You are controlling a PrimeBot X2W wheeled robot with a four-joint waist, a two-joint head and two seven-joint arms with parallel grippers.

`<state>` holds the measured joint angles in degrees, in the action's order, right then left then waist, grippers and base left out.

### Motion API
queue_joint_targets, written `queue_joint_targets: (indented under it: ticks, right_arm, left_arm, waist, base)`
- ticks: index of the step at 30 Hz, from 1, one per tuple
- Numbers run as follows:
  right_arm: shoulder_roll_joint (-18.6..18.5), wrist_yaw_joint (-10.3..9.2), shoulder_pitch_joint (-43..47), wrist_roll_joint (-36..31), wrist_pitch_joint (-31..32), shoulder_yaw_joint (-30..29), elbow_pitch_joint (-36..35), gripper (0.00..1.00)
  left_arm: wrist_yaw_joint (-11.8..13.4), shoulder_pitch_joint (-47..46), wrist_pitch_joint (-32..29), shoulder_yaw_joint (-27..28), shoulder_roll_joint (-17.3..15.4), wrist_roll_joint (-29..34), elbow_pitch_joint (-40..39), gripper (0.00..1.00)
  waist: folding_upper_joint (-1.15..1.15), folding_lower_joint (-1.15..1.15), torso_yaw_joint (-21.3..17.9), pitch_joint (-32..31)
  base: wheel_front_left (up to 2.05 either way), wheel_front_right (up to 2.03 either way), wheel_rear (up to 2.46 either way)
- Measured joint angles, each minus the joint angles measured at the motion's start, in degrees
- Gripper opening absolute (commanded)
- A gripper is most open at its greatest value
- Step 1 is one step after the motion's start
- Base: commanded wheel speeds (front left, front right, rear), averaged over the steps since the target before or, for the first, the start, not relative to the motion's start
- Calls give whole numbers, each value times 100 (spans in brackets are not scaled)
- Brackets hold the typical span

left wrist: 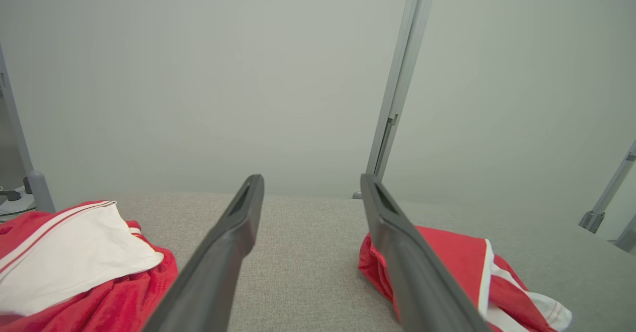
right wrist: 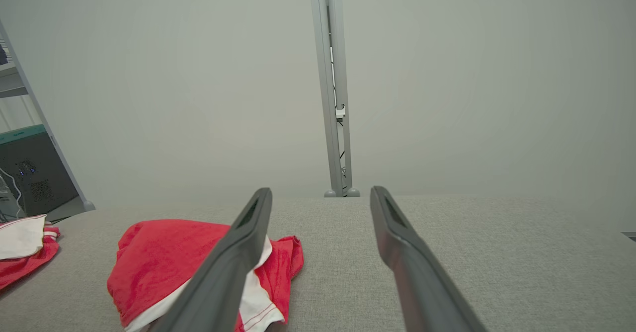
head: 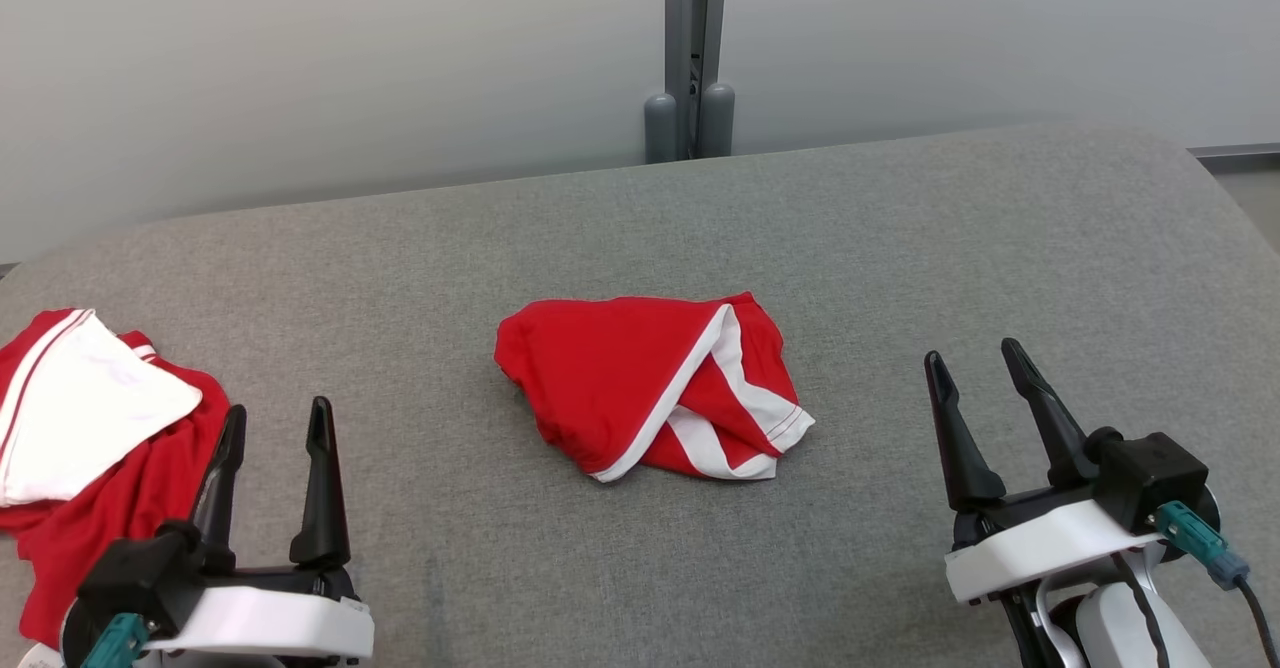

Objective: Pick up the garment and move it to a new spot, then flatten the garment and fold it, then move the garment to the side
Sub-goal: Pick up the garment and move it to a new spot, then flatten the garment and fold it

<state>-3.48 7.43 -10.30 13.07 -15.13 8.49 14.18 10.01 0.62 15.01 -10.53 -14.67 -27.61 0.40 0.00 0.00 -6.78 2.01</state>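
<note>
Head view: the red garment with white trim lies crumpled at the centre of the grey padded surface, between the 2 grippers and apart from both. The left gripper, at lower left, has its fingers spread and grips nothing. A second garment, red and white, lies just beside it. The right gripper, at lower right, is likewise spread and grips nothing.

Left wrist view: the left gripper is spread. The red garment lies at right, the second garment at left.

Right wrist view: the right gripper is spread. The red garment lies at lower left, partly behind 1 finger.
</note>
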Motion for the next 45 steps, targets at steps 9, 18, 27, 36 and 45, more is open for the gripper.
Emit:
queue_joint_targets:
  ticks: [9,18,27,36,45]
  right_arm:
    - [-13,0,5,12,-1,41,33,100]
    - [-27,0,1,55,-1,43,74,100]
    - [-30,0,1,63,-1,59,111,100]
    - [-30,0,1,64,-1,90,132,100]
    - [-49,0,-37,93,-1,153,280,100]
  left_arm:
    - [-430,138,8,401,508,428,69,100]
    - [-703,138,8,664,802,690,174,100]
    - [-860,151,8,817,966,844,263,100]
    - [-945,153,8,921,1049,947,313,100]
    - [-1003,152,8,957,1123,990,377,100]
  waist:
    - [0,0,38,-38]
    - [0,0,55,-64]
    - [0,0,87,-99]
    - [0,0,98,-89]
    - [0,0,102,-54]
  base:
    - [0,0,0]
    - [0,0,0]
    - [0,0,0]
    - [0,0,0]
    - [0,0,0]
